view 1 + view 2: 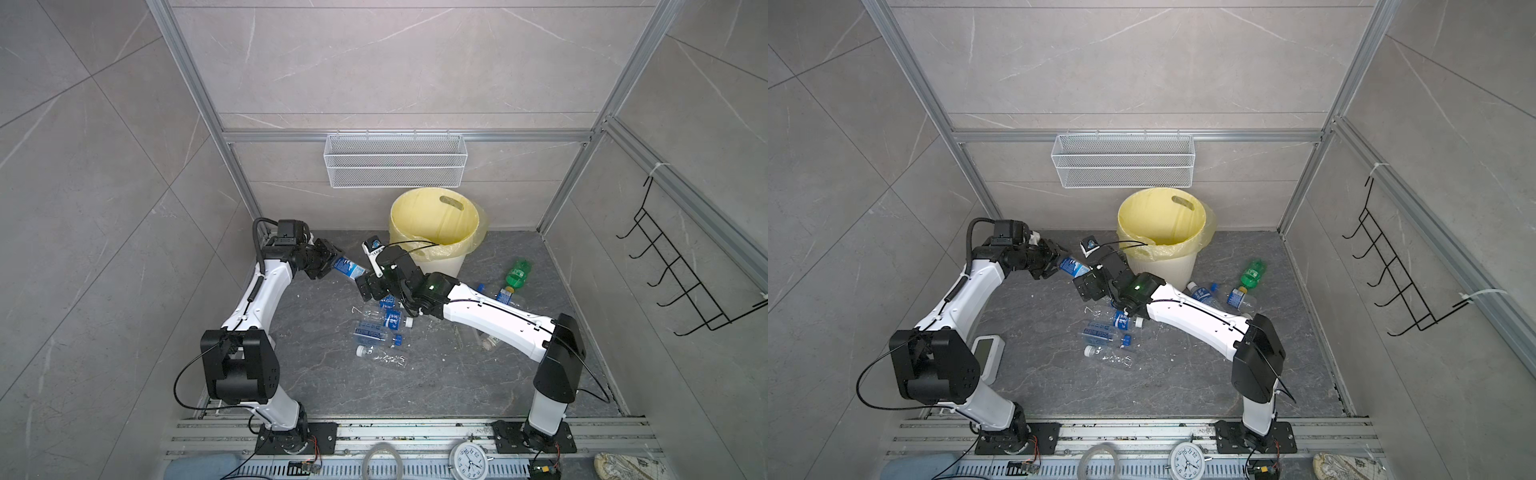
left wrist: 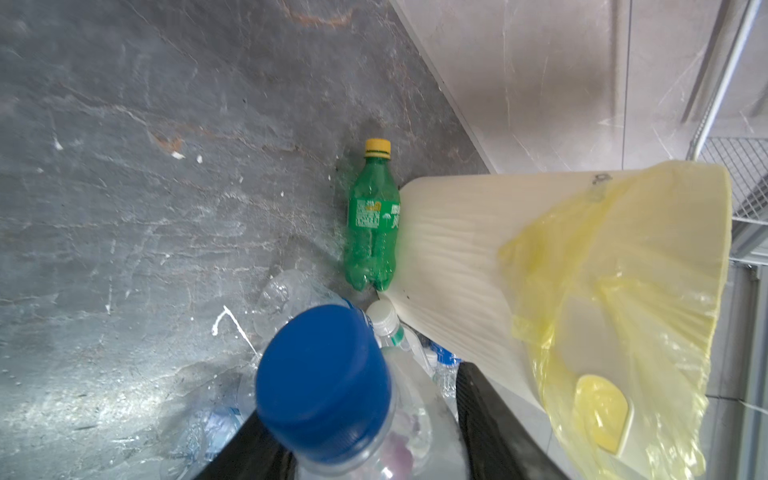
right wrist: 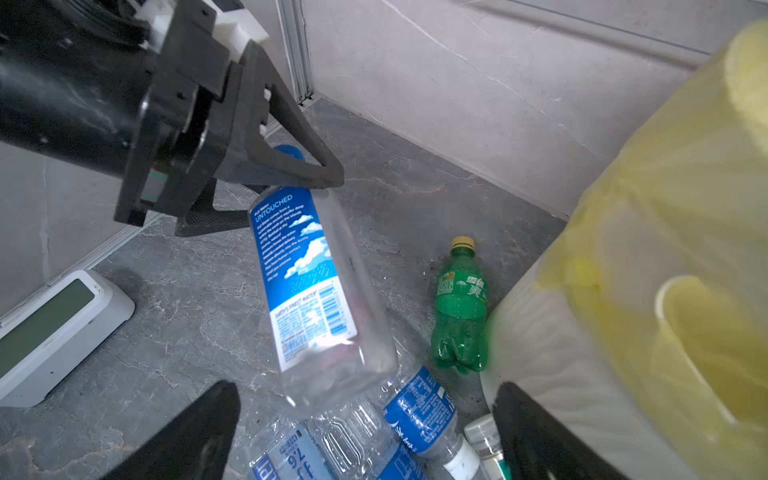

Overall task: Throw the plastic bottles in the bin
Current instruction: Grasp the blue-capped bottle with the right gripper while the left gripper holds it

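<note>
My left gripper (image 1: 336,264) is shut on the neck of a clear plastic bottle (image 3: 307,291) that has a blue label and a blue cap (image 2: 324,382). It holds the bottle off the floor, left of the bin (image 1: 444,259). The bottle's base points at my right gripper (image 3: 361,436), which is open just short of it and touches nothing. The cream bin with its yellow bag (image 1: 1165,266) stands at the back. A green bottle (image 3: 461,303) lies against the bin's base. Several clear bottles (image 1: 374,328) lie under the right gripper, and more, one of them green (image 1: 517,274), lie right of the bin.
A white wire mesh basket (image 1: 395,166) hangs on the back wall above the bin. A black hook rack (image 1: 685,270) is on the right wall. A white device with a screen (image 1: 986,353) lies beside the left arm. A clock (image 1: 467,459) sits at the front rail.
</note>
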You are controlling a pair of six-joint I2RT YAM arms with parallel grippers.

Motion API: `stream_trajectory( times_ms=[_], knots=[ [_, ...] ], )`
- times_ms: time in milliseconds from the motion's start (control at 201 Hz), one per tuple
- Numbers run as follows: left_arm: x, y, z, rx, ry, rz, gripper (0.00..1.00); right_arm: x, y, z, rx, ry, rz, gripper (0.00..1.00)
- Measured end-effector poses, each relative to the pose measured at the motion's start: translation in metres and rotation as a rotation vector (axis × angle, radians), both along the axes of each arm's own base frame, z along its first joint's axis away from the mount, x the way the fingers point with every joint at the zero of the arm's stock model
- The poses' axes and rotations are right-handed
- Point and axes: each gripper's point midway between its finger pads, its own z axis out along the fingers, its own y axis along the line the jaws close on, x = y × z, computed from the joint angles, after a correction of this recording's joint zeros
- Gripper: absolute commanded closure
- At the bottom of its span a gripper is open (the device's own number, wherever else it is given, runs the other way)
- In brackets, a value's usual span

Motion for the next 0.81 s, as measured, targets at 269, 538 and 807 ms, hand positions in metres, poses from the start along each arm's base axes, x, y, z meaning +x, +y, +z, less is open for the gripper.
stream_trajectory(
  times_ms=[269,538,807],
  knots=[
    [-0.008,-0.020,0.004,-0.039,-0.020,-0.067,0.64,0.001,0.012,-0.024,-0.021,0.042,0.032,0.01],
    [-0.015,-0.030,0.002,-0.058,-0.011,-0.104,0.64,0.005,0.016,-0.029,-0.031,0.051,0.033,0.08],
    [-0.018,-0.033,0.001,-0.076,-0.016,-0.122,0.64,0.007,0.018,-0.035,-0.042,0.059,0.031,0.20]
  ],
)
